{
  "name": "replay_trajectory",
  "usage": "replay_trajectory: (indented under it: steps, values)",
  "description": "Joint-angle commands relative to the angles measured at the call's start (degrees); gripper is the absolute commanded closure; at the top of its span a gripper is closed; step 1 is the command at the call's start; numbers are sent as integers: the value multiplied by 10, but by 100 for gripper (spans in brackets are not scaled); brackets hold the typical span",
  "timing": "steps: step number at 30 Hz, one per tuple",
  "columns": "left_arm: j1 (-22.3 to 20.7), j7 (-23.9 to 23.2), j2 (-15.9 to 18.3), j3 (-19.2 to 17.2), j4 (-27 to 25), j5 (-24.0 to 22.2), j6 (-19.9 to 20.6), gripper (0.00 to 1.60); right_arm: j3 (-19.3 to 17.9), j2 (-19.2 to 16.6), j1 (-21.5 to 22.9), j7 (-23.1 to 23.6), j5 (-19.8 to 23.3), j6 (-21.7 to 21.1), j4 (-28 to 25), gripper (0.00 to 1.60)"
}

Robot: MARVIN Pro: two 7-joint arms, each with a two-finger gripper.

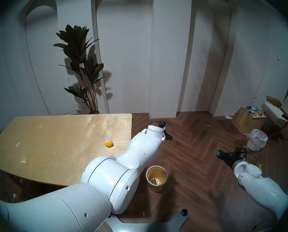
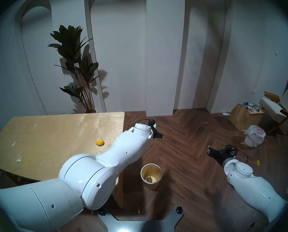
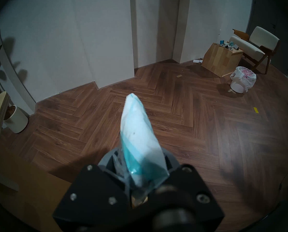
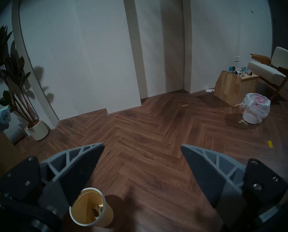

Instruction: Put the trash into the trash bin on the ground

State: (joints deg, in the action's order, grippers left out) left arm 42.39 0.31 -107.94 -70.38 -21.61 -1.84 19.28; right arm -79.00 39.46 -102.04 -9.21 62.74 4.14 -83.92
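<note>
Left gripper (image 3: pixel 136 174) is clamped on wrapper (image 3: pixel 136 131), visible in wrist view only; head view hides it behind the outstretched arm. Right gripper (image 4: pixel 142 159) stands apart, empty. Lump (image 1: pixel 109 144) lies on table (image 1: pixel 56 134); bin (image 1: pixel 156 178) on floor beside.

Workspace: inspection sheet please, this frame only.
Surface: table, tape bits and scratches.
Job's things: yellow lump on table; wrapper in left gripper; bin on floor beside table, scraps inside.
Clutter: wooden box of scraps, bagged bin, yellow tape on floor.
Grippers: left shut on wrapper, over floor beyond bin; right gripper open, empty.
Cables: black lead at each wrist; wires under table's left end.
Surroundings: plant, chair, arched wall.
</note>
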Motion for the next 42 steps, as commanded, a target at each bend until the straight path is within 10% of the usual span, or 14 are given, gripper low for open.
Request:
replay_trajectory:
  steps: [1, 42]
  values:
    - [-23, 2, -6, 0, 0, 1, -13, 160, -4, 1, 16, 4, -4, 6, 3, 0]
    - [-34, 3, -7, -24, 34, 19, -48, 160, 3, 34, 55, 35, -36, 7, 40, 0]
